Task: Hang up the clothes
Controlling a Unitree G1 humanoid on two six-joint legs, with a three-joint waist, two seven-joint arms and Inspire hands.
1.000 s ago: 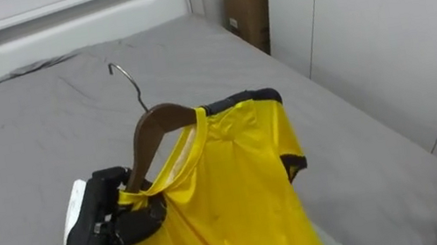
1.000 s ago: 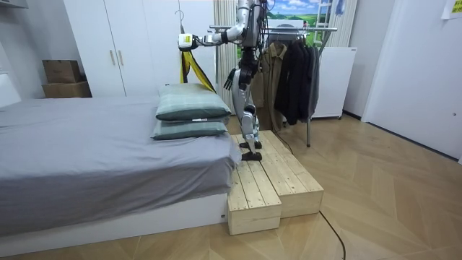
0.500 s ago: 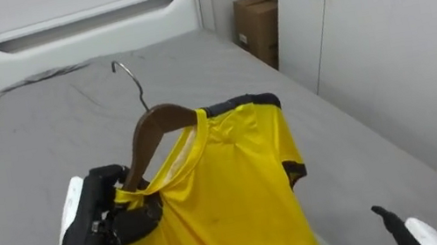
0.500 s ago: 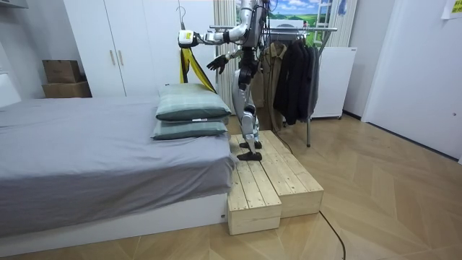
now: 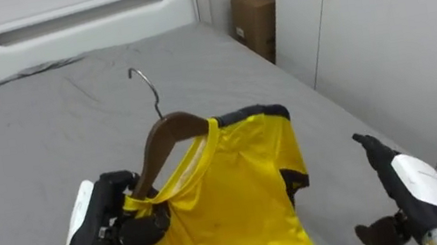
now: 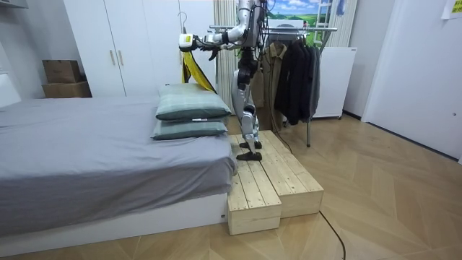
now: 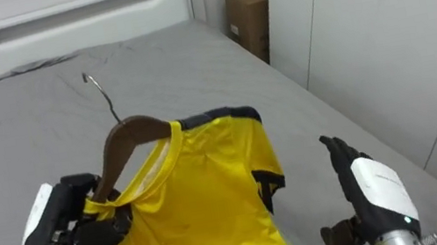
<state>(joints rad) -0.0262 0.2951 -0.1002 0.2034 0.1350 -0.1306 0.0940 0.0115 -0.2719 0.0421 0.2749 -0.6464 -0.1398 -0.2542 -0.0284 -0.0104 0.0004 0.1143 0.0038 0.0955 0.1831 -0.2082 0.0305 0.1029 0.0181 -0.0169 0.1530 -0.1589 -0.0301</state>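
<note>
Yellow shirt (image 5: 240, 199) on its wooden hanger (image 5: 164, 140), clenched in our left hand (image 5: 114, 216), is mid-carry, right hand (image 5: 408, 189) loose nearby; next we need its hook over the rack (image 6: 317, 29).

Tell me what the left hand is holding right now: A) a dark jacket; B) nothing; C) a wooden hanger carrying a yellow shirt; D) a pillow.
C: the left hand has its fingers curled round one end of the wooden hanger, and the yellow shirt hangs from it over the bed.
</note>
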